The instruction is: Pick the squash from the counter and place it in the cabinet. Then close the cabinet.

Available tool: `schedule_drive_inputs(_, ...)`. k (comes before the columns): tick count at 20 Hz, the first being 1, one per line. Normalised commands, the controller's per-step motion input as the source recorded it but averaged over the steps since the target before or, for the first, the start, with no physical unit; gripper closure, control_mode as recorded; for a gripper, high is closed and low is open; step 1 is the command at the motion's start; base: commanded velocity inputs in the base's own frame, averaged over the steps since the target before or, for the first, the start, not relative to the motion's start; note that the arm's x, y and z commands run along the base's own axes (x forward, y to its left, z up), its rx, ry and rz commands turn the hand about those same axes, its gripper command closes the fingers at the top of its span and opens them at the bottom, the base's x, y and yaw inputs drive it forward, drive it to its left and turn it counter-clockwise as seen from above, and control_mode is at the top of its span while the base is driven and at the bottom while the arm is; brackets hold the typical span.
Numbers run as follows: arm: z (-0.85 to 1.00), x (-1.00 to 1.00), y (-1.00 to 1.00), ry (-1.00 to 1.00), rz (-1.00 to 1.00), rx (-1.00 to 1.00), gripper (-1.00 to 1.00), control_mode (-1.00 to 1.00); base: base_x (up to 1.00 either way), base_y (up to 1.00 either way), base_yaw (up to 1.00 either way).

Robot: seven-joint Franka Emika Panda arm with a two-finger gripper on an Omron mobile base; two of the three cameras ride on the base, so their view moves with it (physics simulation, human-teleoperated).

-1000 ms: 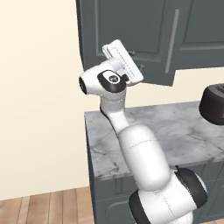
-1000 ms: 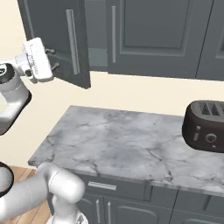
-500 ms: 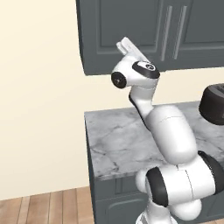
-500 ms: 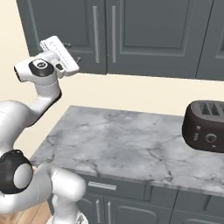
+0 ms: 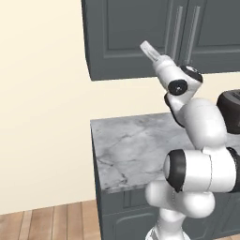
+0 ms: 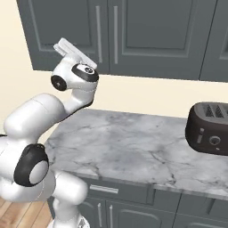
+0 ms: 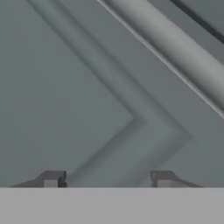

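The gripper point(image 7: 105, 177) is raised against the left door of the cabinet point(image 5: 126, 37), close to that door's lower edge and beside its long silver handle point(image 7: 175, 46). In the hand view the two finger tips stand well apart with only the grey door panel between them, so the fingers are spread and carry nothing. Both base views show the cabinet doors lying flush and closed.

The squash cannot be found on the counter point(image 6: 133, 147); the marble bears only the dark toaster point(image 6: 209, 129) at its right end. It is presumably inside the cabinet, behind the shut doors, though this cannot be checked from outside.

Judging from this, the task looks nearly or fully done, and the risks lie in the retreat. The hand is very near the door face, so pulling away at a slant could let a finger tip catch the handle and drag the door open again. If the door is only resting shut and not fully seated, it may swing back once the hand leaves. A wide swing of the arm point(image 6: 40, 116) down and to the right could also sweep over the counter toward the toaster, though that stands well apart from the arm now.
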Motion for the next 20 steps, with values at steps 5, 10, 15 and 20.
schedule_drive_inputs(5,-0.03,-0.11,-0.27,0.09,0.33,0.00,-1.00,-1.00,0.00,0.00,0.00)
schedule_drive_inputs(10,0.34,-0.18,-0.01,0.14,0.25,0.00,-1.00,-1.00,0.00,0.00,0.00)
schedule_drive_inputs(15,0.45,-0.02,0.00,0.23,0.19,0.00,-1.00,-1.00,0.00,0.00,0.00)
schedule_drive_inputs(20,0.28,-0.27,0.00,0.24,0.17,-0.01,-1.00,-1.00,0.00,0.00,0.00)
